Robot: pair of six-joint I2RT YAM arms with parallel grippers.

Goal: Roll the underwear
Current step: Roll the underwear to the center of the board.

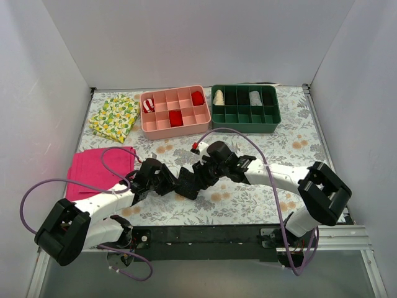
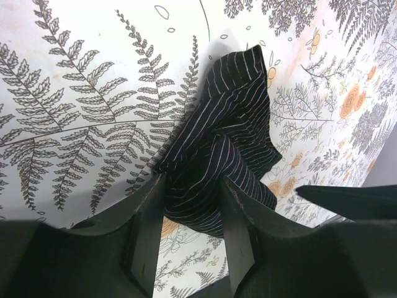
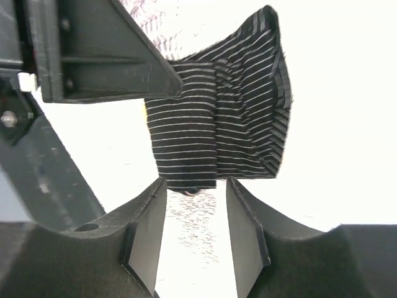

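**A:** How's the rolling going? I'm looking at the underwear [image 2: 223, 124] and not seeing any roll at all.

**B:** Yeah, I'm reading it as barely started. It's sitting there as a crumpled, half-standing bunch, with no tube and no tidy wraps. To my eye pretty much all the real work is waiting: straightening it out, winding it up, setting it down compact.

**A:** Where's it sitting, exactly?

**B:** Middle of the worktop [image 1: 242, 202], toward the near side. It's right between the two claws and well apart from the pink tray [image 1: 175, 112] and green tray [image 1: 245, 108] at the back. One end is bunching into the left claw [image 2: 192, 183]. The rest is fanning away from it, with the far corner poking up off the fern print.

**A:** And what are the claws doing?

**B:** The left one is pinching a wad of it. Cloth is filling the gap between its fingers and the folds are all converging there. The right claw [image 3: 196, 181] is hanging spread, with the cloth's near edge lying just at its tips. It isn't squeezing anything, as far as I can tell.

**A:** What's the fabric looking like?

**B:** Black with thin white pinstripes, soft and thin, creasing all over, and a hem band is showing along one edge. It's looking properly floppy, so I'm guessing it'll be slumping flat the moment it's let go. A roll that small will probably be needing both claws working it.
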